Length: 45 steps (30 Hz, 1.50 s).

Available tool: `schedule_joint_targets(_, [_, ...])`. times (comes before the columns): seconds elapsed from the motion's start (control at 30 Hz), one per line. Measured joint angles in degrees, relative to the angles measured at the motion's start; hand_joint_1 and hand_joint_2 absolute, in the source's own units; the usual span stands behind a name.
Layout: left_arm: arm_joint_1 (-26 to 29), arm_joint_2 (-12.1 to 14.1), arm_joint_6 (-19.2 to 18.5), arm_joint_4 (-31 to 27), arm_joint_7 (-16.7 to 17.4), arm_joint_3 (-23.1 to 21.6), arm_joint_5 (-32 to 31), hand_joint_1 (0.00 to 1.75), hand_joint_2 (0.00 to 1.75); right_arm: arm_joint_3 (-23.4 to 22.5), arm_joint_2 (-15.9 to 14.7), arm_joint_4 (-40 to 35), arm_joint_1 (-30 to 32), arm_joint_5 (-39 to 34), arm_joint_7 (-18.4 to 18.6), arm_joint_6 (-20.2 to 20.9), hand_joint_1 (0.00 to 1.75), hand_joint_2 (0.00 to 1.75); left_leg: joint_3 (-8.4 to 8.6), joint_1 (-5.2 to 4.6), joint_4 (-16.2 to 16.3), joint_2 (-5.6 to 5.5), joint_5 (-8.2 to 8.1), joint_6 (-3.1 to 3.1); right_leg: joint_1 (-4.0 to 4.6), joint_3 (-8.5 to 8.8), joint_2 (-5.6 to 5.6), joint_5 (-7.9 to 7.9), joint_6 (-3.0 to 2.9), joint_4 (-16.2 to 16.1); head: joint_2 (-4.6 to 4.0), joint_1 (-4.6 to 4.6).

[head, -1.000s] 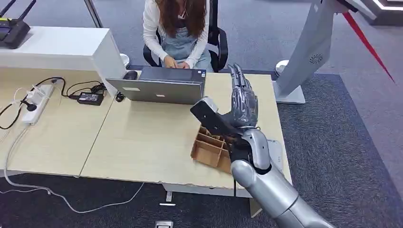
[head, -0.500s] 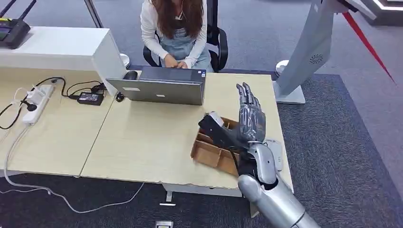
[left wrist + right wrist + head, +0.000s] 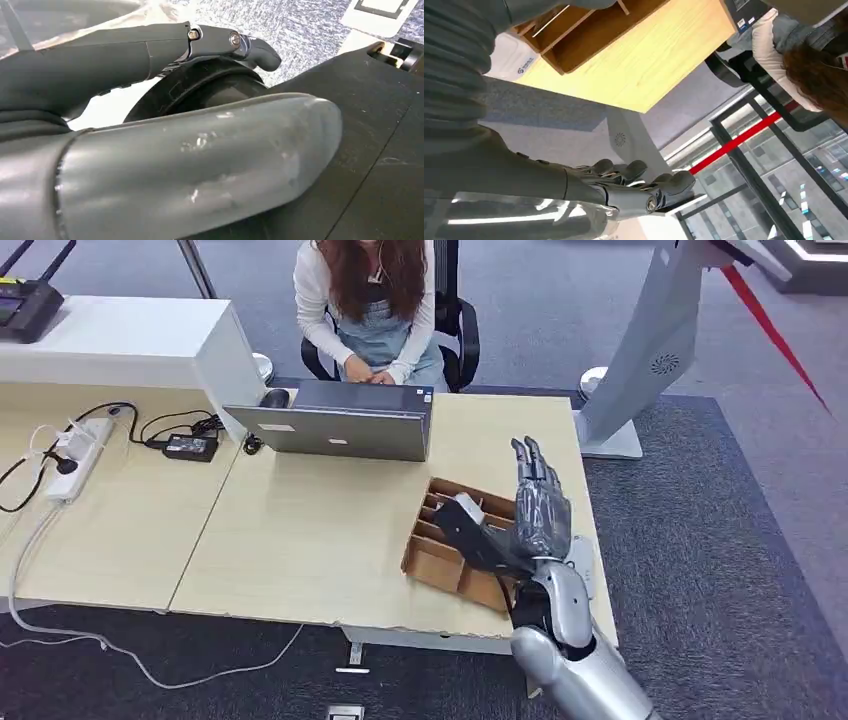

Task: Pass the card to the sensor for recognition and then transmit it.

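Observation:
My right hand (image 3: pixel 540 515) is raised over the right end of the wooden table (image 3: pixel 300 530), fingers stretched straight up. Its black wrist camera mount sticks out to the left over a brown cardboard divider box (image 3: pixel 435 565). A white flat sensor pad (image 3: pixel 582 558) lies on the table just right of the box, partly behind my wrist. The right wrist view has the same pad (image 3: pixel 516 60), the box (image 3: pixel 584 45) and my stretched fingers (image 3: pixel 624 187). My left hand (image 3: pixel 190 165) hangs with nothing in it, its fingers apart.
A person (image 3: pixel 375 300) sits at the far side, hands together in the lap, behind a grey laptop (image 3: pixel 340 430). A power strip (image 3: pixel 80 455) and cables lie at the left. A grey stand (image 3: pixel 650 350) rises beyond the table's right end. The table's edge is close to the box.
My right hand has come down and back toward me, from above the box's far edge to low over the box's near right part.

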Motion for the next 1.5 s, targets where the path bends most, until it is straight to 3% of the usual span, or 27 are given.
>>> schedule_joint_targets(0.43, [0.05, 0.04, -0.17, 0.02, 0.13, 0.7, 0.57, 0.0, 0.0, -0.61, -0.74, -0.92, 2.31, 0.31, 1.2, 1.44, 0.07, 1.75, -0.01, 0.0, -0.01, 0.0, 0.0, 0.0, 0.0, 0.0, 0.0, 0.0, 0.0, 0.0, 0.0, 0.0])
schedule_joint_targets(0.7, [0.04, 0.04, -0.35, 0.02, 0.35, 0.9, 0.68, 0.0, 0.0, -0.5, -0.74, -0.83, 3.42, 0.31, 1.2, 1.7, 0.3, 1.75, -0.02, 0.0, -0.01, 0.0, 0.0, 0.0, 0.0, 0.0, 0.0, 0.0, 0.0, 0.0, 0.0, 0.0])
schedule_joint_targets(1.0, [0.04, 0.04, -0.35, 0.0, 0.33, 1.03, 0.77, 0.0, 0.0, -0.17, 0.11, 0.31, 3.59, 0.83, 0.63, 1.55, 0.33, 1.75, -0.03, 0.0, -0.02, 0.0, 0.0, 0.0, 0.0, -0.01, 0.0, 0.0, 0.0, 0.0, 0.0, 0.0])
schedule_joint_targets(1.13, [0.04, 0.04, -0.35, 0.02, 0.35, 1.07, 0.77, 0.0, 0.0, 0.0, 0.39, 1.0, 3.63, 0.9, 0.55, 1.55, 0.47, 1.75, -0.04, 0.0, -0.02, -0.01, 0.0, 0.0, 0.0, -0.01, 0.0, 0.0, 0.0, 0.0, 0.0, 0.0])
schedule_joint_targets(1.17, [0.04, 0.04, -0.35, 0.02, 0.35, 1.07, 0.77, 0.0, 0.0, 0.0, 0.57, 1.25, 3.63, 0.92, 0.48, 1.55, 0.59, 1.75, -0.04, 0.0, -0.02, 0.0, 0.0, 0.0, 0.0, -0.01, 0.0, 0.0, 0.0, 0.0, 0.0, 0.0])
schedule_joint_targets(1.27, [0.04, 0.04, -0.35, 0.0, 0.35, 1.07, 0.77, 0.0, 0.0, 0.17, 1.03, 2.08, 3.62, 0.98, 0.0, 1.51, 0.72, 1.75, -0.04, 0.0, -0.02, -0.01, 0.0, 0.0, 0.0, -0.01, 0.0, 0.0, 0.0, 0.0, 0.0, 0.0])
schedule_joint_targets(1.5, [0.03, 0.04, -0.35, 0.0, 0.35, 1.09, 0.74, 0.0, 0.0, 0.48, 1.66, 3.63, 3.25, -0.22, -0.35, 1.44, 0.61, 1.75, -0.05, 0.0, -0.02, -0.02, 0.0, 0.0, 0.0, 0.0, -0.01, 0.0, 0.0, 0.0, 0.0, 0.0])
